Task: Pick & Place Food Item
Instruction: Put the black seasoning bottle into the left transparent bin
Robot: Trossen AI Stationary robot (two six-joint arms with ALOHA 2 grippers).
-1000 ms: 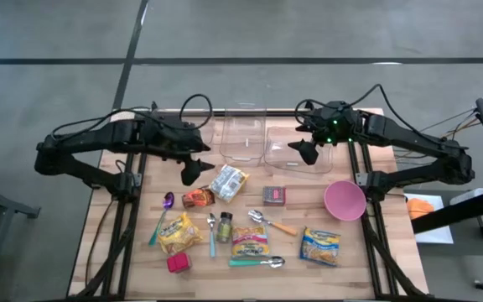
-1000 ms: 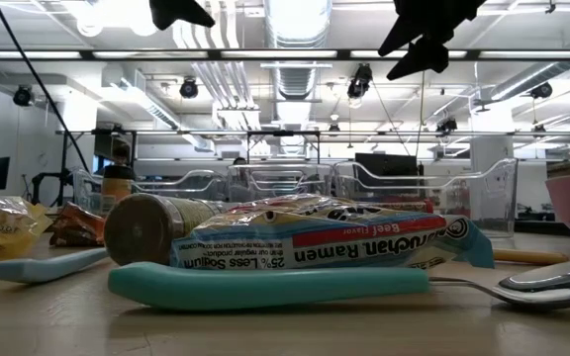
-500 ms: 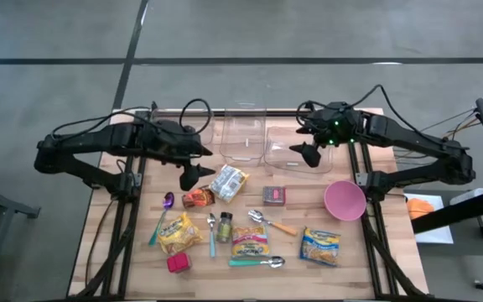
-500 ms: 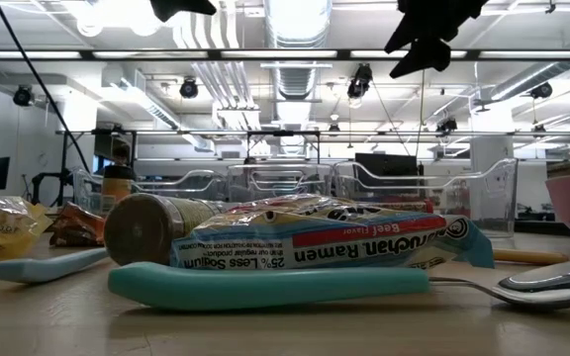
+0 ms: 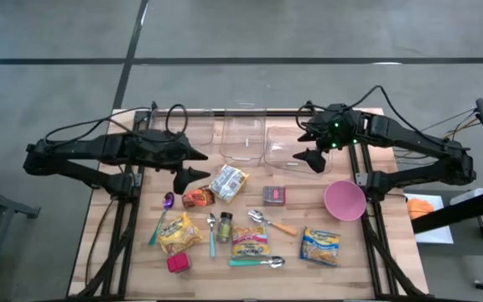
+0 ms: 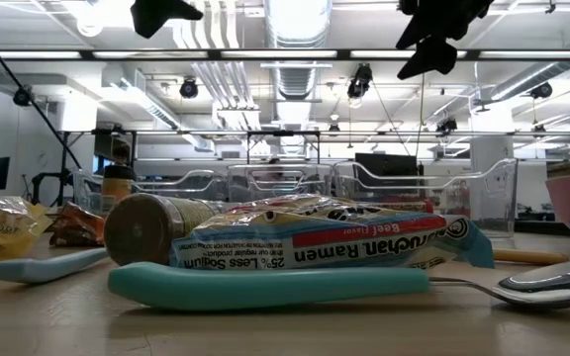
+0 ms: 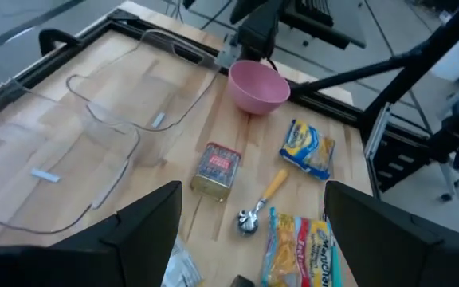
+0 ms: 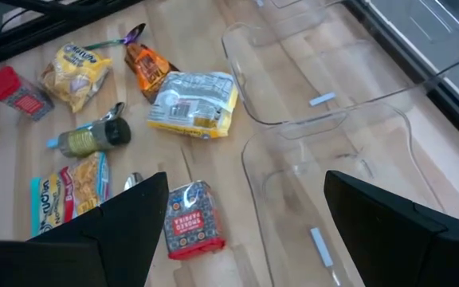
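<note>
Food lies on the wooden table: a silver-white packet (image 5: 229, 182), an orange packet (image 5: 198, 197), a red tin (image 5: 275, 195), a yellow packet (image 5: 179, 232), a spice jar (image 5: 224, 226) and two ramen packs (image 5: 250, 241) (image 5: 320, 246). My left gripper (image 5: 189, 174) hangs open above the table, left of the silver-white packet. In its wrist view its fingers (image 7: 146, 231) frame the red tin (image 7: 216, 167). My right gripper (image 5: 313, 158) hangs open over a clear container (image 5: 296, 151); the red tin (image 8: 192, 219) shows between its fingers. Neither holds anything.
A second clear container (image 5: 243, 140) stands at the far edge and a pink bowl (image 5: 344, 200) at the right. Several spoons lie among the food: purple (image 5: 167, 204), blue (image 5: 211, 231), orange-handled (image 5: 272, 222), teal (image 5: 256, 262). A small red box (image 5: 178, 263) sits near left.
My left arm has drawn back toward the table's left edge and its gripper has sunk a little, still open. No object on the table has moved.
</note>
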